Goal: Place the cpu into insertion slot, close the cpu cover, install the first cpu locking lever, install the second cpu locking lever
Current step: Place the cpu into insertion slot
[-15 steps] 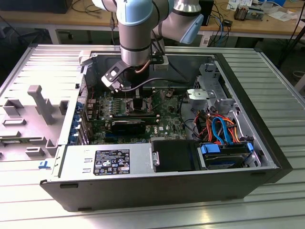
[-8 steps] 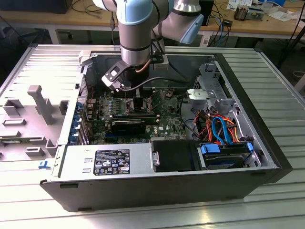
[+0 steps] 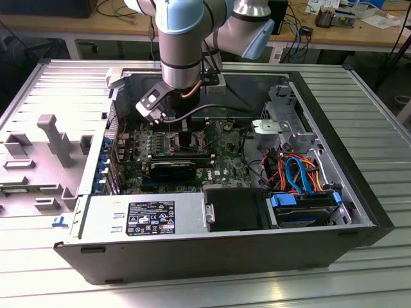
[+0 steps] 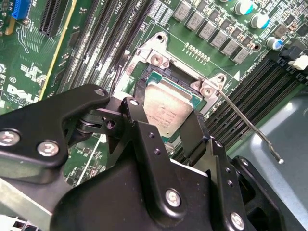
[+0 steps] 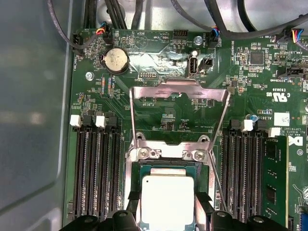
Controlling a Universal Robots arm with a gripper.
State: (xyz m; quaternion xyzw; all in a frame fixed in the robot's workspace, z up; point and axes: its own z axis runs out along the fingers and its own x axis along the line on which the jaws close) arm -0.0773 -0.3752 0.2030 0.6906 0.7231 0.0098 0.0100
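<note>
Pinching the small square silver-grey cpu (image 5: 167, 199) by its edges, the black gripper (image 5: 167, 212) holds it at the dark metal-rimmed insertion slot (image 5: 166, 165). The silver frame-shaped cpu cover (image 5: 178, 90) stands open, and a thin wire locking lever (image 4: 245, 122) is unlatched.

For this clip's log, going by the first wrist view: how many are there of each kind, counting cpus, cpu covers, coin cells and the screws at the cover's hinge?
cpu: 1
cpu cover, swung open: 1
coin cell: 1
screws at the cover's hinge: 2
Total: 5
</note>
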